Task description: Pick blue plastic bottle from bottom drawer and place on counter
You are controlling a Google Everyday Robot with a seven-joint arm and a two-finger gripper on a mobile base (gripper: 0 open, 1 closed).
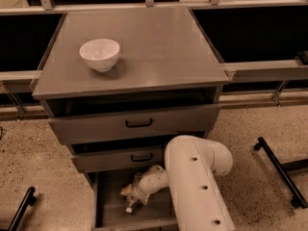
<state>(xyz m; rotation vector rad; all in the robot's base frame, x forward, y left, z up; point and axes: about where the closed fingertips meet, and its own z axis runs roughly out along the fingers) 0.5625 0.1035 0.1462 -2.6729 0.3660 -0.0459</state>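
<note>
The table in the upper frame bears no bottle yet, so lifting and placing remain. In the open bottom drawer, lower centre, my pincer is down at the blue plastic bottle; I cannot tell its grip.

Gripper: lower centre of the frame, inside the bottom drawer; outline blurred.
Blue plastic bottle: cannot be told apart from the gripper.
Bottom drawer: right side covered by the arm; front cut off by the lower edge.
Arm: cut off at the lower edge.
</note>
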